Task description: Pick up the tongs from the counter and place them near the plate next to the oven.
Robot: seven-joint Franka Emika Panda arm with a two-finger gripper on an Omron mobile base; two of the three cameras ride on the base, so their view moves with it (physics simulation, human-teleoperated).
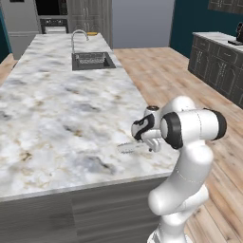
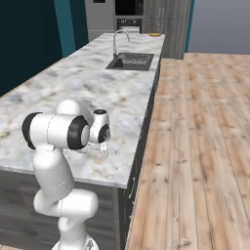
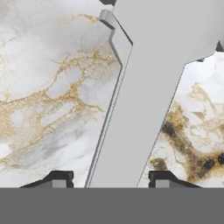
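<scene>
The silver-grey tongs lie on the marble counter near its front right edge. In the hand view the tongs run up the middle, with scalloped ends toward the top. My gripper points down over them. Its fingertips straddle the tongs' narrow end with small gaps on both sides, so it is open. Far away at the counter's back end sits the yellow-rimmed plate, to the right of the dark oven. The right base view also shows the gripper, plate and oven.
A sink with a curved faucet is set in the counter between me and the plate. Wooden floor runs along the counter's right side. More dark cabinets stand at the far right.
</scene>
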